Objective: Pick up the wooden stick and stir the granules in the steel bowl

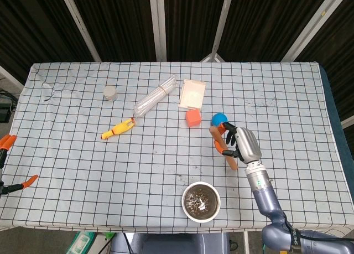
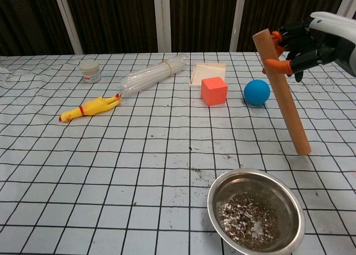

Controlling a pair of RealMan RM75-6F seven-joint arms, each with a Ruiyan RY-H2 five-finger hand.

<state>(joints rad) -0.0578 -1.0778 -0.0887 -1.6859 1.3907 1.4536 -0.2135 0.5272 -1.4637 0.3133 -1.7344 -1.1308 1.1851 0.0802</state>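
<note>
My right hand (image 2: 308,39) (image 1: 244,143) grips the wooden stick (image 2: 281,91) (image 1: 224,148) near its top end. The stick hangs steeply, almost upright, its lower end just above the cloth to the right of and behind the steel bowl (image 2: 256,216) (image 1: 201,201). The bowl holds dark granules (image 2: 247,219) and stands near the table's front edge. My left hand shows only at the left edge of the head view.
A blue ball (image 2: 256,92) and an orange cube (image 2: 214,90) lie just left of the stick. Further back and left are a flat box (image 2: 207,74), a clear plastic tube bundle (image 2: 153,74), a yellow rubber chicken (image 2: 89,109) and a small jar (image 2: 89,70). Stray granules dot the cloth near the bowl.
</note>
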